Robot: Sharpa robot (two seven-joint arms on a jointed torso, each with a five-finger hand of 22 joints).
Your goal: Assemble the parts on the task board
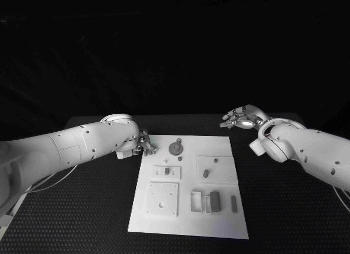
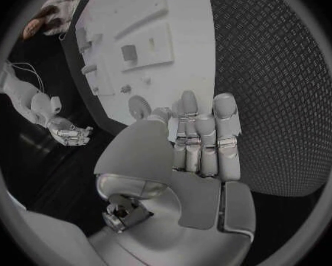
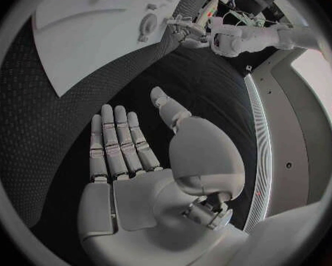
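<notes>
Your left robot hand (image 1: 141, 144) hung with its fingers over the task board's ten o'clock corner. From its wrist camera its fingers (image 2: 203, 136) lay curled and close together, with the thumb alongside and nothing in the palm, so it held nothing. Your right robot hand (image 1: 240, 117) sat at about one o'clock from the board, apart from it, palm flat, fingers (image 3: 118, 142) extended side by side and thumb angled away, also holding nothing.

On the board, a round part (image 1: 176, 147) lay near the twelve o'clock edge, close to your left robot hand. A small oblong part (image 1: 206, 172) rested in a square recess toward three o'clock of centre. A small part (image 1: 166, 171) sat in a rectangular plate toward nine o'clock. Toward five o'clock, a dark upright block (image 1: 214, 199) stood just beside a pale frame (image 1: 195, 201), with a slim part (image 1: 233, 202) lying beyond it. A square plate (image 1: 163, 198) lay at seven o'clock.
</notes>
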